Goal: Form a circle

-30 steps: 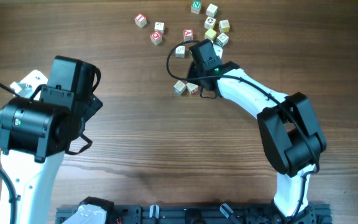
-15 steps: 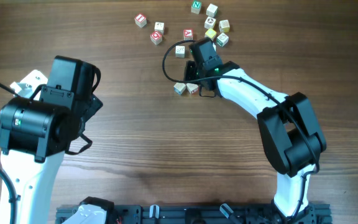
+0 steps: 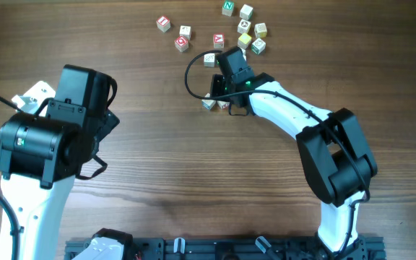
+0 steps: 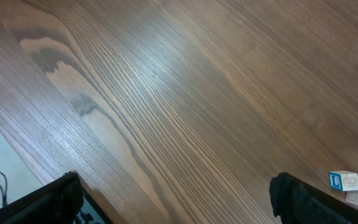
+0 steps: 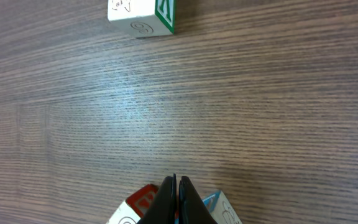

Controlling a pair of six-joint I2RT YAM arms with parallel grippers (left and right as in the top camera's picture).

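The circle shows as a tight clump of pale letter cubes [image 3: 209, 104] just left of table centre; part of it lies under my right gripper. My right gripper [image 3: 218, 91] is shut and empty, its tips [image 5: 176, 185] low over the wood. A red-marked cube [image 5: 140, 205] pokes out to the left of them and a blue-marked cube [image 5: 220, 204] to the right. My left gripper [image 4: 179, 205] hangs open above bare wood at the table's left, holding nothing. Its arm [image 3: 56, 133] stands well clear of the cubes.
A looser scatter of several letter cubes [image 3: 245, 27] lies at the far edge, running left to a red one [image 3: 163, 23]. One cube with a green letter [image 5: 143, 15] sits ahead of the right fingertips. Cubes [image 4: 344, 181] also show at the left wrist view's right edge.
My right gripper has shifted a little to the left over the clump, and its cable loop has swung out. The cubes have barely moved and the left arm has held still.
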